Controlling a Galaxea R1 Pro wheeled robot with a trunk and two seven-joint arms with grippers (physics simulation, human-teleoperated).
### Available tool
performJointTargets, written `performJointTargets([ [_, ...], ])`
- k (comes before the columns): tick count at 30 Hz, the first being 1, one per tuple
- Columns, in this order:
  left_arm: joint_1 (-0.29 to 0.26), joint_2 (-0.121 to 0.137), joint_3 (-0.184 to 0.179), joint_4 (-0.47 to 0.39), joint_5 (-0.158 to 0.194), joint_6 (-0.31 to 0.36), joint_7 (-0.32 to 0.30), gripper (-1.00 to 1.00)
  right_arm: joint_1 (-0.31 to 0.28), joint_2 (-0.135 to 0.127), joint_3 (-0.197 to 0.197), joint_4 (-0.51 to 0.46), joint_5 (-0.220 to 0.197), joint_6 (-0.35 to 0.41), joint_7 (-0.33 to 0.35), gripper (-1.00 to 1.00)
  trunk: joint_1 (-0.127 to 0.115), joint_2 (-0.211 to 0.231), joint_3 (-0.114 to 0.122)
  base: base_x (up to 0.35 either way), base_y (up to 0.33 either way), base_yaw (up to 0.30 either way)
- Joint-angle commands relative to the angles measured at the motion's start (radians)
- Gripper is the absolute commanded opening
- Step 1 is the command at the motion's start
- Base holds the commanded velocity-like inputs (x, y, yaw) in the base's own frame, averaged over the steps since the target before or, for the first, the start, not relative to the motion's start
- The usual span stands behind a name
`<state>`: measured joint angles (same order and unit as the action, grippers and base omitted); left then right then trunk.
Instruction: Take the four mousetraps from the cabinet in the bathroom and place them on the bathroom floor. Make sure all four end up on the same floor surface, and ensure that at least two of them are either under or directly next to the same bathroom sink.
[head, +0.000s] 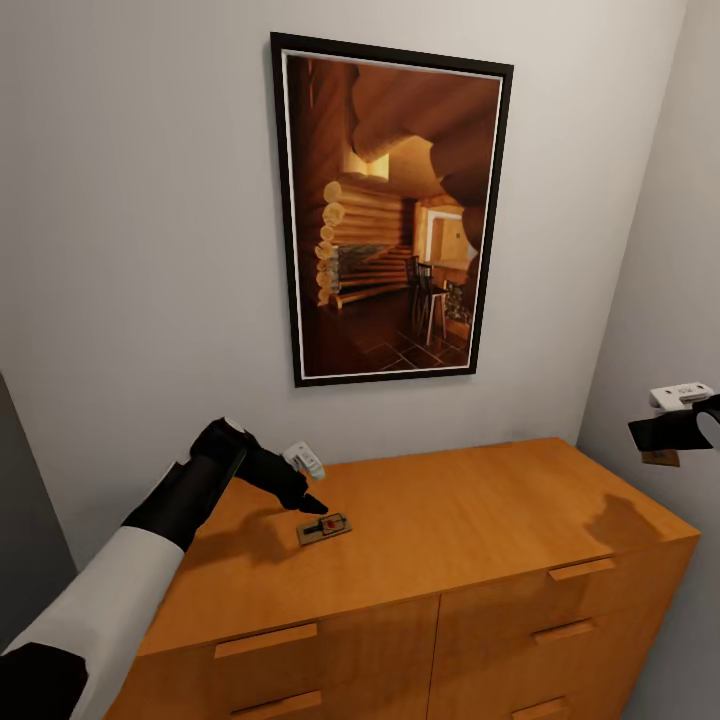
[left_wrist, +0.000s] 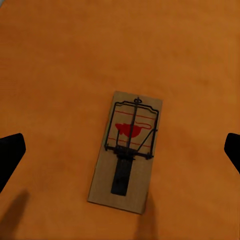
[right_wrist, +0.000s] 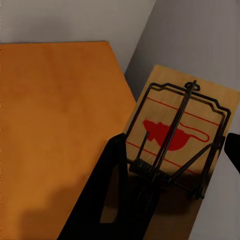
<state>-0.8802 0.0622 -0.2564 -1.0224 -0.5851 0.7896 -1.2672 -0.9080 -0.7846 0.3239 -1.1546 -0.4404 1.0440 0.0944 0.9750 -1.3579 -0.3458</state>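
A tan mousetrap (head: 323, 528) with a dark spring and a red mark lies flat on top of the orange-brown cabinet (head: 480, 520), left of the middle. My left gripper (head: 305, 497) hovers just above it, open. In the left wrist view the mousetrap (left_wrist: 127, 152) lies between the spread fingertips (left_wrist: 10, 155), untouched. Out past the cabinet's right end, my right gripper (head: 672, 432) is shut on a second mousetrap (head: 660, 458), held in the air. Up close, this mousetrap (right_wrist: 180, 135) sits clamped between the black fingers (right_wrist: 112, 190) of the right gripper (right_wrist: 175, 170).
A large framed picture (head: 390, 210) of a log cabin interior hangs on the pale wall behind the cabinet. A side wall (head: 660, 300) stands close to the cabinet's right end. Closed drawers with slim handles (head: 265, 640) face me. A dark grey surface (head: 20, 520) is at the left.
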Motion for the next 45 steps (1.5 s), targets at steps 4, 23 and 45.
performJointTargets([
  [4, -0.007, -0.005, -0.001, 0.013, -0.007, 0.008, -0.005, 1.0, -0.002, -0.001, 0.003, 0.0, 0.01, 0.003, 0.01, -1.0, 0.0, -0.001, -0.001, 0.0, 0.0, 0.0],
  [23, -0.063, -0.065, -0.002, 0.185, -0.008, -0.073, 0.065, 1.0, -0.002, 0.002, 0.003, 0.004, 0.008, 0.003, 0.007, -1.0, 0.0, -0.001, -0.001, 0.0, 0.0, 0.0],
  [45, -0.074, -0.09, -0.001, 0.338, -0.002, -0.088, 0.204, 1.0, -0.002, 0.004, 0.004, 0.006, 0.006, 0.003, 0.008, -1.0, 0.0, -0.001, -0.001, 0.0, 0.0, 0.0],
])
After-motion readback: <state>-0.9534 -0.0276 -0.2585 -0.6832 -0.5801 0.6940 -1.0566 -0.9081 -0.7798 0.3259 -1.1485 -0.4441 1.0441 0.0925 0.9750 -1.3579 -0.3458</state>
